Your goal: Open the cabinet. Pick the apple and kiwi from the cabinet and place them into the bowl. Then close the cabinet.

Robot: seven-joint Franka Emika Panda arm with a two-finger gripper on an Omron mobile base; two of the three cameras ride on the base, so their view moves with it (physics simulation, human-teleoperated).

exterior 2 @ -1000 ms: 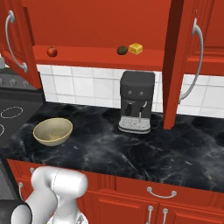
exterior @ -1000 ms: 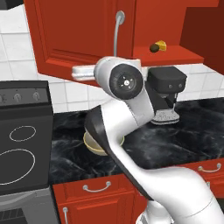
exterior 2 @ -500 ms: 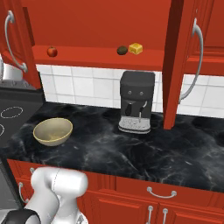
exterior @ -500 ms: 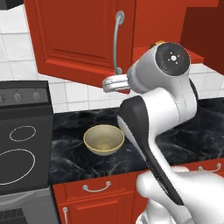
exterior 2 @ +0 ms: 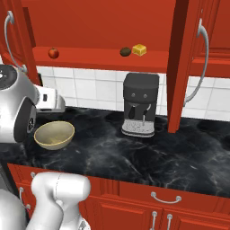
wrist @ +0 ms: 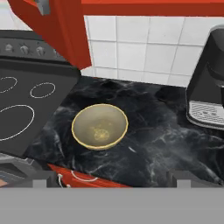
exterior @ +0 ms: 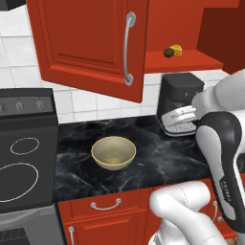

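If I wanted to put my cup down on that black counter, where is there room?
The widest bare stretch of counter lies right of the coffee machine. Another runs between the bowl and that machine. A narrow strip separates the bowl from the stove. The shelf is crowded where the kiwi adjoins the cheese.

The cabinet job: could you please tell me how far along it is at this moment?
Done: both cabinet doors stand open. In hand: nothing; the gripper is open, above the counter near the bowl. Left: the apple and kiwi sit on the shelf, the bowl is empty, and the doors need closing.
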